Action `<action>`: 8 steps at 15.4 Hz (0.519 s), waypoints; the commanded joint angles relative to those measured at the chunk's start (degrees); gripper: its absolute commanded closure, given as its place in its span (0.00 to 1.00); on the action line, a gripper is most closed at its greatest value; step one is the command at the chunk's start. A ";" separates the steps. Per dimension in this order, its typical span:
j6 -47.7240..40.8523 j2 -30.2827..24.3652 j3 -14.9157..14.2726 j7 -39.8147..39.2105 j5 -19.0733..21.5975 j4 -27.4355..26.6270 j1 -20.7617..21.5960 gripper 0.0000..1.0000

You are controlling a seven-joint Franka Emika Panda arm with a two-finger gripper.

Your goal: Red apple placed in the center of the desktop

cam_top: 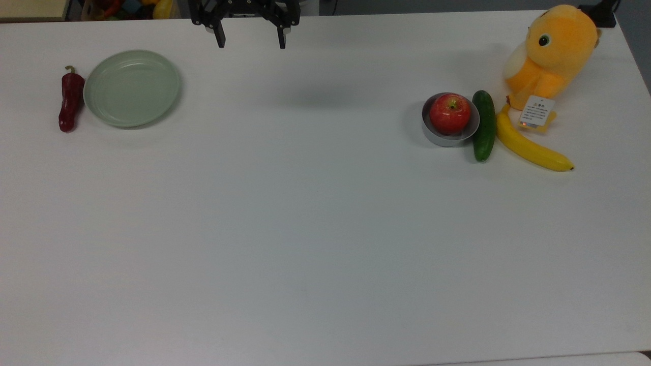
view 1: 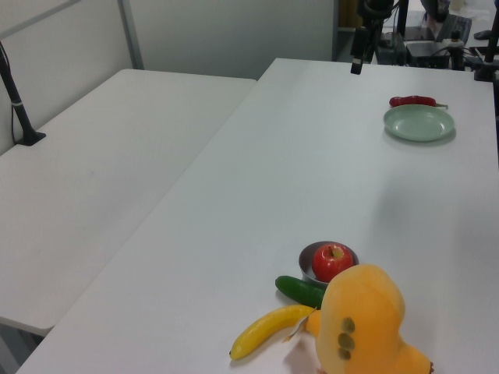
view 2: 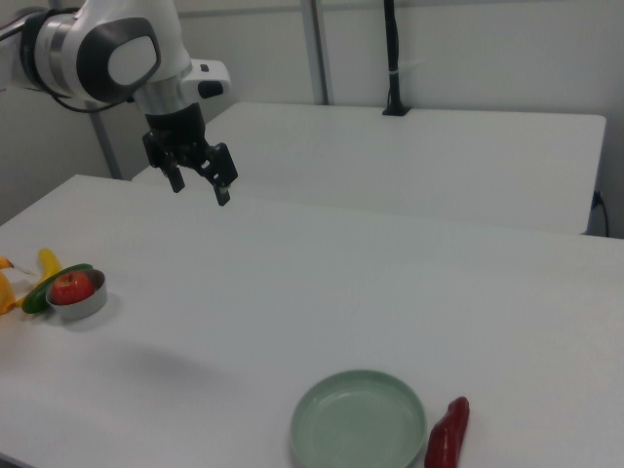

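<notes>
Apple [cam_top: 450,113] is the thing to fetch, and from the gripper [cam_top: 249,41] it sits well apart: the two black fingers hang spread wide with nothing between them, high over the far edge of the desktop [cam_top: 305,229]. Working outward from there, the plate [cam_top: 132,87] lies off toward the top view's left with the chili [cam_top: 70,100] just beside it on the side away from the gripper. Toward the top view's right the apple rests in a small metal bowl [cam_top: 442,136], stem dimple up, the cucumber [cam_top: 483,125] touching the bowl, then the banana [cam_top: 531,147] and the plush toy [cam_top: 554,51]. I'd guess the apple is firm, glossy and a bit slippery. The bowl's rim crowds its lower half, so a pinch across the widest exposed part, from above, looks safest.
</notes>
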 commanded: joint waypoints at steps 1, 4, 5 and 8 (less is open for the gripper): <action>-2.09 -0.85 -0.91 -1.73 0.22 0.08 0.02 0.00; -2.97 -0.94 -0.91 -1.30 0.23 -0.62 0.36 0.00; -2.88 -0.77 -0.82 -0.60 0.23 -0.71 0.71 0.00; -0.61 0.63 -0.29 3.97 0.31 -0.71 2.29 0.00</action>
